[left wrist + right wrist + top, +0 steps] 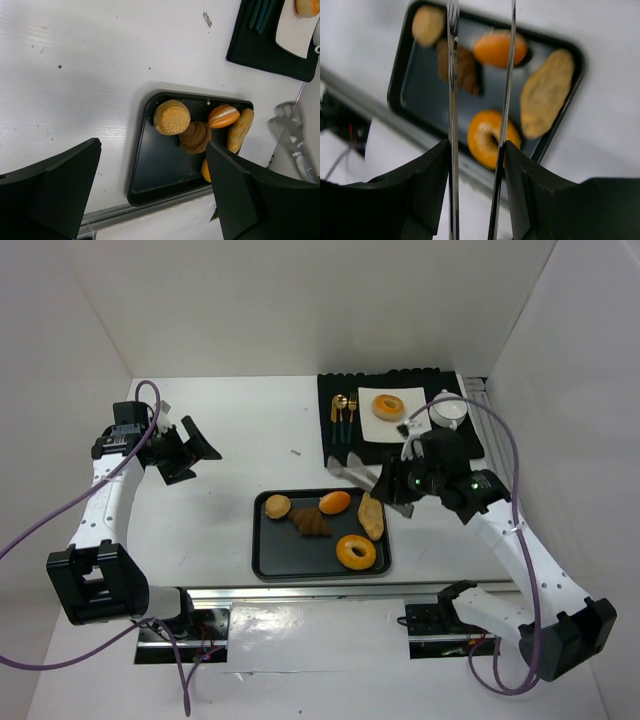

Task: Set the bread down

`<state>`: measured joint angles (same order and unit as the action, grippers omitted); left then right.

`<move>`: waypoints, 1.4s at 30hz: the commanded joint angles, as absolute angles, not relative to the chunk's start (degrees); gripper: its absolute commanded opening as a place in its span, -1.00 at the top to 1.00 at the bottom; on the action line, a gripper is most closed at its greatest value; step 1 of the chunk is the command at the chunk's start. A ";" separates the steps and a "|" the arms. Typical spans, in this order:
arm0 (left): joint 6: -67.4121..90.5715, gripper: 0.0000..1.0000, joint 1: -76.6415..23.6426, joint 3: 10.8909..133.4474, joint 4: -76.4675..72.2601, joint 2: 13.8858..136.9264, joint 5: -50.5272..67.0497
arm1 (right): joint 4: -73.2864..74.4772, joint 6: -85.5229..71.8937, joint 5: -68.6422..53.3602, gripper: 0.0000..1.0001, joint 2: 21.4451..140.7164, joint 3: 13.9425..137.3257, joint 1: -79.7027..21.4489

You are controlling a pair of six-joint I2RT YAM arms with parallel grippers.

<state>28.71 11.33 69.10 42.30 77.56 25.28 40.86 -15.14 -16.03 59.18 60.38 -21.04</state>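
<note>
A black tray [258, 540] holds several breads: a round bun [278, 506], a brown croissant [311, 523], an orange bun [334, 502], a long loaf [371, 516] and a ring-shaped bread [356, 552]. Another ring bread [388, 406] lies on a white plate [375, 428]. My right gripper [405, 480] hovers over the tray's right end, shut on metal tongs [355, 475]. In the right wrist view the tongs' two arms [452, 100] stand apart above the ring bread [482, 135], with nothing between them. My left gripper [200, 450] is open, far left of the tray.
A black mat [335, 445] at the back right carries the plate, gold cutlery [343, 412] and a white cup [447, 412]. The table's metal front rail runs just below the tray [150, 185]. White walls enclose three sides.
</note>
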 commanded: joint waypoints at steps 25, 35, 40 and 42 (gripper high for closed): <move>29.09 -0.99 11.51 68.47 41.48 75.94 24.26 | 47.99 -15.12 -6.86 -0.22 68.64 63.11 -47.90; 28.56 -0.99 11.51 67.94 41.48 75.94 24.26 | 42.19 -13.45 -6.86 -0.24 74.43 63.63 -48.96; 28.56 -0.99 11.51 67.94 41.48 75.42 24.79 | 43.76 -13.45 -5.80 -0.07 75.50 65.47 -49.48; 28.56 -0.99 11.51 67.94 41.48 75.41 24.79 | 44.99 -13.45 -7.02 0.01 73.40 66.09 -49.48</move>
<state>28.77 11.33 68.10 42.00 77.38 24.25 46.76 -14.02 -6.63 75.85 62.17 -48.73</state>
